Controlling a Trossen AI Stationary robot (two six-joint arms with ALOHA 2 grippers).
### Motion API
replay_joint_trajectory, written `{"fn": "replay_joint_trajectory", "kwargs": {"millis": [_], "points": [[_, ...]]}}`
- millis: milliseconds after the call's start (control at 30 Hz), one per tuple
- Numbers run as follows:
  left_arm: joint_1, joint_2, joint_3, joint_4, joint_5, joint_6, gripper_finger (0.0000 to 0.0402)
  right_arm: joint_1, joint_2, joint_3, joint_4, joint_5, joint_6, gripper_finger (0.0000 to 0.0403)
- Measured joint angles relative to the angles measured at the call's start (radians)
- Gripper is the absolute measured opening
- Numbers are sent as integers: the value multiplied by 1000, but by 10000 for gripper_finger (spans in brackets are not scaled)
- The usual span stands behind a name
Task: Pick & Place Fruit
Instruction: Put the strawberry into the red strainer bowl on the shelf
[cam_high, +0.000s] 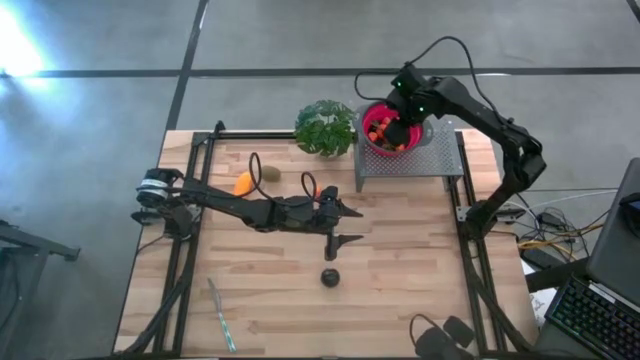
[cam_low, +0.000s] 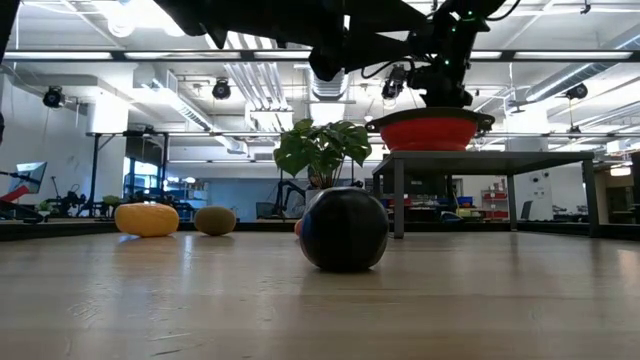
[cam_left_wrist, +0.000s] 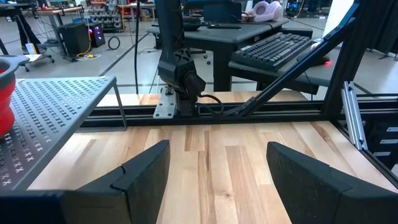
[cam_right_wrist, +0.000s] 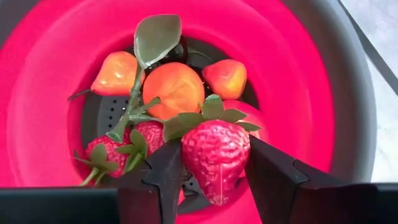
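A red bowl (cam_high: 372, 122) stands on a perforated metal stand (cam_high: 440, 150) at the table's far right and holds several toy fruits (cam_right_wrist: 172, 88). My right gripper (cam_right_wrist: 214, 180) reaches down into the bowl, shut on a red strawberry (cam_right_wrist: 214, 158). My left gripper (cam_high: 345, 225) hovers level over the table's middle, open, with nothing between its fingers (cam_left_wrist: 143, 171). A dark round fruit (cam_high: 330, 277) rests on the table just near of it. An elongated yellow-orange piece (cam_high: 243, 183) and an olive-brown kiwi (cam_high: 271, 173) lie at the far left. My right gripper pinches the strawberry by its two sides (cam_right_wrist: 194, 163) between its two fingers, coming steeply from above. The strawberry's leafy cap (cam_right_wrist: 211, 115) points away from the wrist, over the other fruits in the bowl. Whether it touches them, I cannot tell.
A leafy green plant (cam_high: 325, 127) stands just left of the stand. A thin pale stick (cam_high: 221, 314) lies near the front left. Black frame rails (cam_high: 190, 200) run along the table's left and right sides. Bare wood (cam_high: 420, 270) shows at the near right.
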Motion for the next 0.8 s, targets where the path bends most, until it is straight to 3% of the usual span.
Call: {"fn": "replay_joint_trajectory", "kwargs": {"millis": [433,800], "points": [[0,0,0,0,0,0,273,1,-27,0,1,2,-43,217],[0,0,0,-60,0,3,273,38,-132,40,-47,-1,-42,218]]}}
